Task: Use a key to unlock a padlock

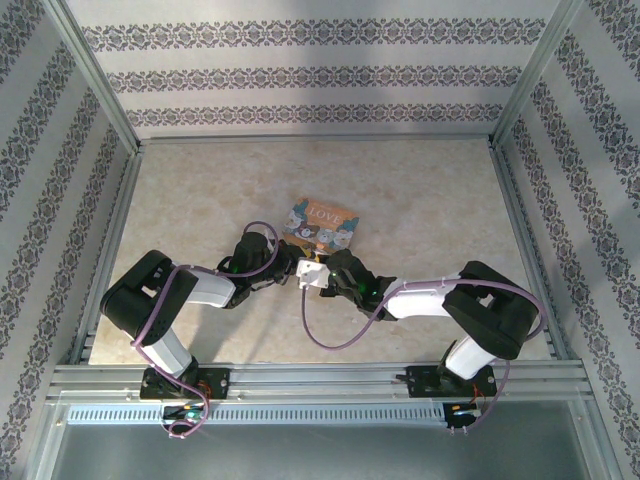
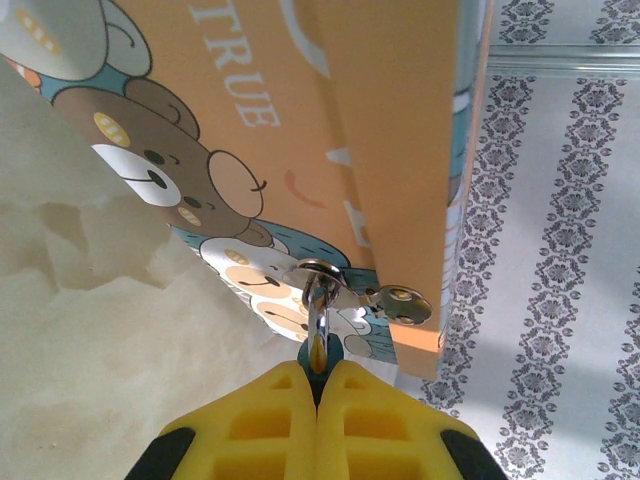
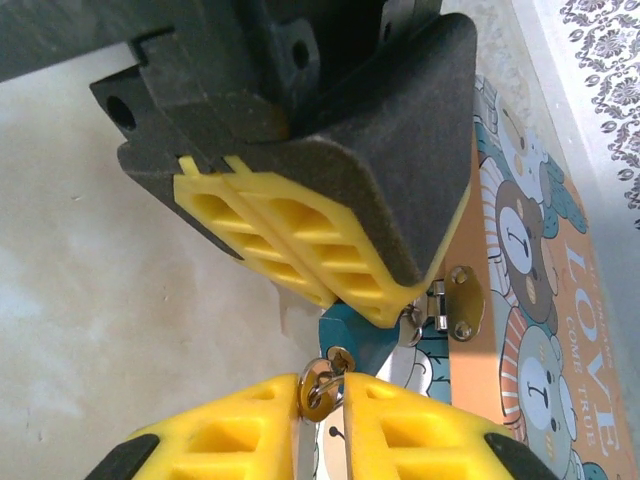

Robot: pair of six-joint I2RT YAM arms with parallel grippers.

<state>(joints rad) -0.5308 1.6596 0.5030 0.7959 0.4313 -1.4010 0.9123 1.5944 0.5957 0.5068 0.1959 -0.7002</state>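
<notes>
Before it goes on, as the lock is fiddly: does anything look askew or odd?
Only the box: it lies turned at an angle to the table's edges. The padlock hangs from its clasp, gripped by the left pincer. Nothing else stands out.

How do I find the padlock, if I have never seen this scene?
Find the orange box in the middle of the table. At its near corner, the left gripper pinches the padlock. It has a teal body and a silvery shackle hooked on the box's hasp, unlike the ring-topped key beside it.
</notes>
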